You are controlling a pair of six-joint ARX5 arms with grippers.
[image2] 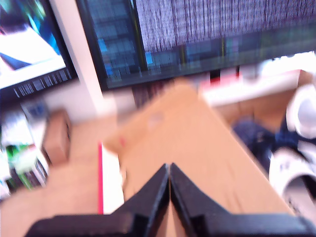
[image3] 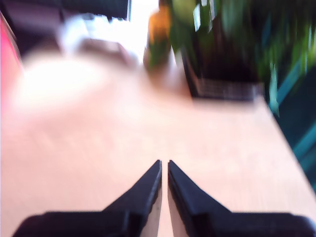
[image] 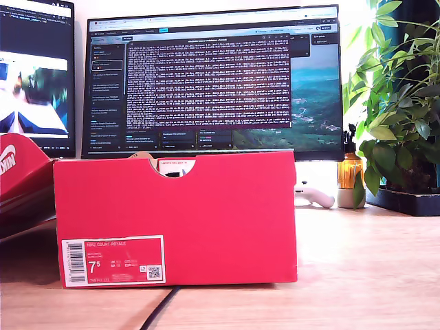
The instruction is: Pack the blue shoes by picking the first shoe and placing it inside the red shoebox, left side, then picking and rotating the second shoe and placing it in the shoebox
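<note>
The red shoebox [image: 175,220] stands on the wooden table with its barcode label and notched top edge facing the exterior view. Neither arm shows in that view. In the blurred first wrist view, my first gripper [image2: 169,170] is shut and empty above a brown cardboard surface [image2: 187,138], with a strip of red box edge [image2: 100,177] beside it. The blue shoes [image2: 249,136] lie past that cardboard, navy uppers and white soles [image2: 291,180] showing. My second gripper [image3: 164,165] is shut with nothing in it, over bare table.
A red lid [image: 20,172] leans at the exterior view's left. Monitors [image: 213,82] stand behind the box. A potted plant [image: 402,110], an amber bottle [image: 350,172] and a white controller [image: 313,196] sit at the exterior view's right. A black cable [image: 161,309] runs under the box.
</note>
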